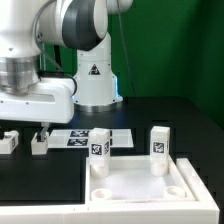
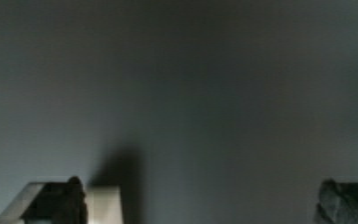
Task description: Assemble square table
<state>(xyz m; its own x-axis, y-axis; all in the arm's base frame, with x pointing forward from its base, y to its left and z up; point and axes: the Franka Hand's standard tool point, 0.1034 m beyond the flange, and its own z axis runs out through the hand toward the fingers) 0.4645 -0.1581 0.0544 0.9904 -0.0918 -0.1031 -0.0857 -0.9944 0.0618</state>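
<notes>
Low frontal exterior; wrist seemingly downward

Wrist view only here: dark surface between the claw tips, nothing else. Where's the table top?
Observer: The table top lies to the exterior view's right of the claw, nearer the camera.
Operator: Legs on it?
Observer: A leg and a second leg stand upright at its two far corners. Seated or not, I can't tell.
Operator: Anything closer to the claw?
Observer: The marker board lies flat on the exterior view's right of the claw, partly behind the leg.
</notes>
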